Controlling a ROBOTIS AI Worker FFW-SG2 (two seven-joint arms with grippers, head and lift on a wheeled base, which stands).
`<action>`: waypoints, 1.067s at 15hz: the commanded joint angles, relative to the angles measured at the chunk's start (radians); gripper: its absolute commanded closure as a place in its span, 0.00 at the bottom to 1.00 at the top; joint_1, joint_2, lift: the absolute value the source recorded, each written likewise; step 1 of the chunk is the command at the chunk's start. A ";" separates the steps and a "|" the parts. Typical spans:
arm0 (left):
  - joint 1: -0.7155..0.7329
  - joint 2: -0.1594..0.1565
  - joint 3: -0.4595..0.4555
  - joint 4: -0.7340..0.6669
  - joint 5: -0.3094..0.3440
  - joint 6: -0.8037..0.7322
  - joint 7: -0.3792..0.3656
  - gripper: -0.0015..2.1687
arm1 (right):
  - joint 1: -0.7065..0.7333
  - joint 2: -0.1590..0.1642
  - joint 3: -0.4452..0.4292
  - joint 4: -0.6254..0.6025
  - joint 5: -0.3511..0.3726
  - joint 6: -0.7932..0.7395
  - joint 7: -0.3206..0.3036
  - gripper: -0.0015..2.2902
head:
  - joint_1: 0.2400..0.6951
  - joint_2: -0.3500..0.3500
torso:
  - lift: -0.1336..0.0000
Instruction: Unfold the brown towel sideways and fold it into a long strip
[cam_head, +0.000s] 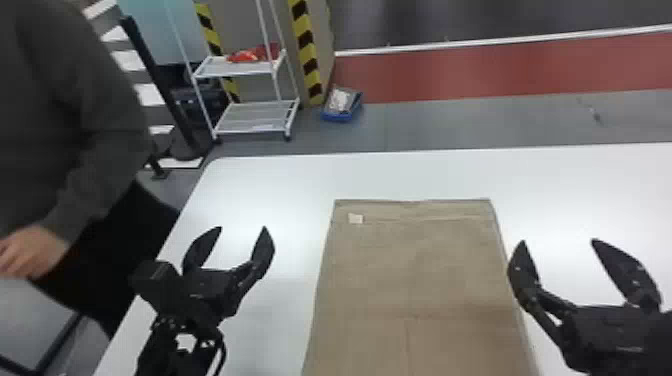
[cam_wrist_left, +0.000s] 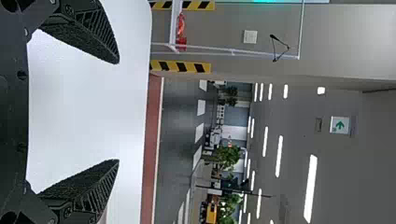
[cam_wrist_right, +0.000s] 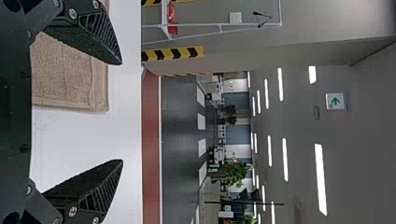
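And here's the brown towel (cam_head: 415, 270), lying flat on the white table (cam_head: 270, 185), a small pale label (cam_head: 356, 218) near its far left corner! Left claw (cam_head: 243, 232), just off the towel's left side: fingers spread wide, nothing between them. Over on the right side, the right claw (cam_head: 558, 245), wide as well and holding nothing! Beyond the table, a white rack (cam_head: 255, 117) stands on the floor.
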 joint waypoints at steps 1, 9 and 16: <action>-0.003 0.001 -0.003 0.000 -0.002 0.003 0.000 0.06 | 0.000 0.001 0.001 -0.002 0.000 0.002 0.000 0.06 | 1.00 0.81 | 0.06; -0.012 0.003 -0.009 0.004 -0.011 0.012 -0.012 0.06 | -0.028 0.001 -0.008 0.011 0.000 0.033 0.008 0.06 | 1.00 0.80 | 0.06; -0.015 0.003 -0.015 0.006 -0.017 0.018 -0.020 0.06 | -0.248 0.001 -0.071 0.145 -0.094 0.226 0.106 0.06 | 1.00 0.77 | 0.06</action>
